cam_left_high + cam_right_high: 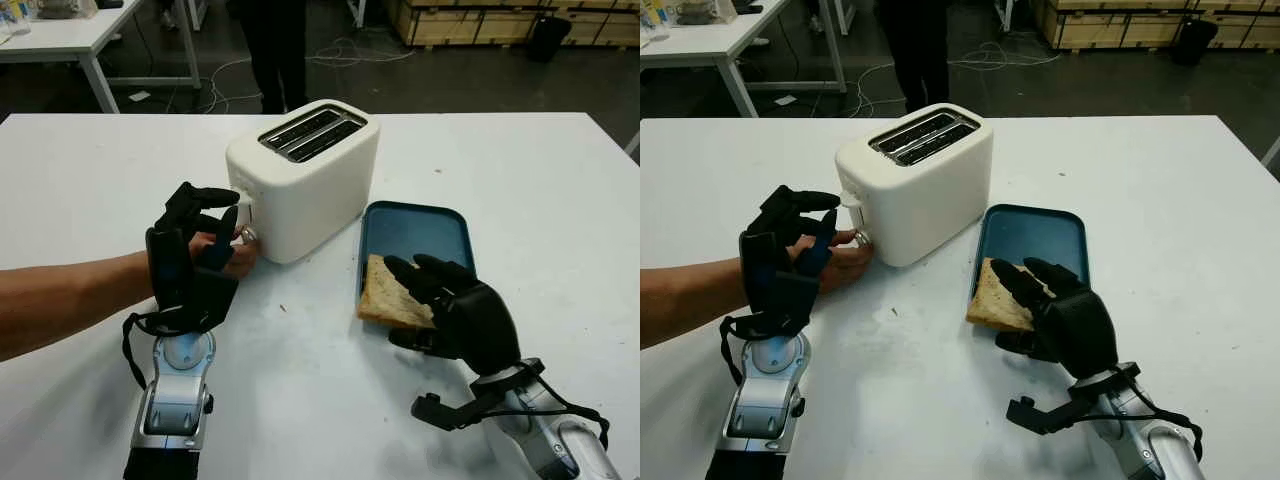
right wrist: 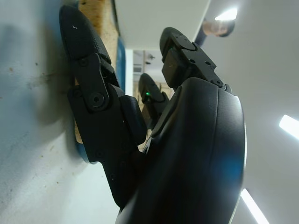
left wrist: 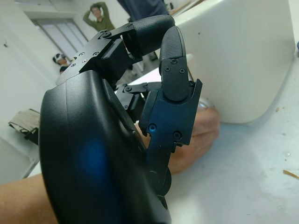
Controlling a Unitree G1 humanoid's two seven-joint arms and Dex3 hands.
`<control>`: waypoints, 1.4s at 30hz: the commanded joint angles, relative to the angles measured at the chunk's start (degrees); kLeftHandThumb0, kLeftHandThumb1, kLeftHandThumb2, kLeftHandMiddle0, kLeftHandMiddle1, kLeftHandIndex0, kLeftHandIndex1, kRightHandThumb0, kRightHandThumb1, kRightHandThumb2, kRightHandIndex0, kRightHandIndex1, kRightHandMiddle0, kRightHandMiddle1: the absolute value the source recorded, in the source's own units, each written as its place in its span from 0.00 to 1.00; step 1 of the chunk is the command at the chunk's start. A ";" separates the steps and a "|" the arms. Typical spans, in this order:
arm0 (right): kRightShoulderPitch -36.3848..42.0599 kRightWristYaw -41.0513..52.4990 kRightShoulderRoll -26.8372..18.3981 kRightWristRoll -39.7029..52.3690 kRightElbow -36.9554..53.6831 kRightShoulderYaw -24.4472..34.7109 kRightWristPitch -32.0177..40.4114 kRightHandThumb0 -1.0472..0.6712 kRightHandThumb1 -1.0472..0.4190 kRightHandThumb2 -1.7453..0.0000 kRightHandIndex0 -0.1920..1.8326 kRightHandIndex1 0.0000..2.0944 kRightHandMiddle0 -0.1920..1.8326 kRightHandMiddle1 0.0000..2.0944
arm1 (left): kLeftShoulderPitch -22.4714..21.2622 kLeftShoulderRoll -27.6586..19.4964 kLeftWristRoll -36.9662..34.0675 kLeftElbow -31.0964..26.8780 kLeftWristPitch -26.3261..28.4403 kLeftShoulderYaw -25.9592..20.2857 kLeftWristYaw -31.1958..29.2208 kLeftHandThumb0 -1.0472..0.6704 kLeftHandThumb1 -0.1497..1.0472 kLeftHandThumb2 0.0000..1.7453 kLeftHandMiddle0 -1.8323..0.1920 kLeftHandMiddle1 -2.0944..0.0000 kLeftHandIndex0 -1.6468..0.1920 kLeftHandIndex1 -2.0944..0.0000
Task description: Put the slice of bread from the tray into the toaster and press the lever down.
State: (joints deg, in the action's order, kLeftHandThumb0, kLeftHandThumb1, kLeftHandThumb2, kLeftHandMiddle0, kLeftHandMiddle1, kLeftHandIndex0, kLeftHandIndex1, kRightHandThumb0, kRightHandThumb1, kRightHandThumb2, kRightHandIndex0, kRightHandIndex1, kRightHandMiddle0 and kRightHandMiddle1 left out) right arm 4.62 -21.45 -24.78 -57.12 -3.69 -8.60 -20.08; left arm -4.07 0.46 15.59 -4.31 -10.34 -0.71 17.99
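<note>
The white two-slot toaster (image 1: pixel 305 180) stands mid-table, its lever (image 1: pixel 240 200) at the near-left end. A slice of bread (image 1: pixel 385 295) lies over the near-left rim of the blue tray (image 1: pixel 420 230). My right hand (image 1: pixel 408 300) is open, its fingers (image 1: pixel 430 275) reaching over the slice and its thumb by the slice's near edge. In the right wrist view the bread (image 2: pixel 100 23) sits behind the leftmost finger. My left hand (image 1: pixel 228 208) stands upright and nearly closed beside the lever end, holding nothing. A person's hand (image 1: pixel 225 255) reaches in behind it and touches the toaster's knob (image 1: pixel 248 237).
The person's bare forearm (image 1: pixel 70 300) crosses the table (image 1: pixel 560 200) from the left edge. Another person (image 1: pixel 275 50) stands beyond the far edge. Another white table (image 1: pixel 70 35) and cables on the floor lie further back.
</note>
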 commanded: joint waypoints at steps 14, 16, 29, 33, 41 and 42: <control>-0.01 0.46 -4.66 -2.57 3.63 -3.66 5.87 0.06 0.13 1.00 0.32 0.01 0.25 0.01 | -0.56 -0.66 0.78 1.10 -2.79 -0.06 0.46 0.37 0.89 0.21 0.61 0.25 0.56 0.42; 0.19 0.72 -5.19 -3.30 4.33 -4.02 6.55 0.06 0.13 1.00 0.32 0.01 0.25 0.01 | -0.58 -0.70 1.07 1.27 -3.12 -0.08 0.71 0.37 0.89 0.21 0.61 0.26 0.56 0.42; -4.46 1.82 -7.34 -11.65 -4.56 -10.90 12.62 0.21 0.16 1.00 0.40 0.03 0.34 0.02 | -0.28 -0.03 1.64 0.67 -2.60 -0.05 1.29 0.36 0.89 0.20 0.60 0.26 0.55 0.42; -6.11 3.16 -7.72 -14.10 -6.66 -13.70 16.01 0.24 0.14 0.99 0.42 0.04 0.36 0.02 | -0.21 0.15 1.99 0.29 -2.08 0.03 1.58 0.35 0.89 0.20 0.60 0.26 0.56 0.42; -5.64 7.55 -9.00 -13.31 -2.91 -15.27 19.70 0.32 0.09 0.82 0.41 0.70 0.44 0.48 | -0.01 0.33 1.65 -0.08 -2.81 -0.01 1.57 0.34 0.89 0.21 0.60 0.25 0.56 0.42; -5.34 7.81 -9.37 -12.96 -1.96 -15.27 19.56 0.31 0.09 0.77 0.42 0.75 0.43 0.57 | 0.03 0.32 1.62 -0.07 -2.91 0.00 1.56 0.34 0.89 0.21 0.60 0.24 0.56 0.42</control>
State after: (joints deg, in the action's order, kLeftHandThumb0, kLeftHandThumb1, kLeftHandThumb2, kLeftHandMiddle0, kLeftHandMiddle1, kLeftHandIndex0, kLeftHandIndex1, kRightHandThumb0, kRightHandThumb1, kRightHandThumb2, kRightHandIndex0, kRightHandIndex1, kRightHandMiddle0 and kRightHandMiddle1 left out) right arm -2.94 -16.35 -32.78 -69.39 -5.07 -23.01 -1.03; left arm -4.08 0.58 17.25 -3.66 -12.35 -0.79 19.41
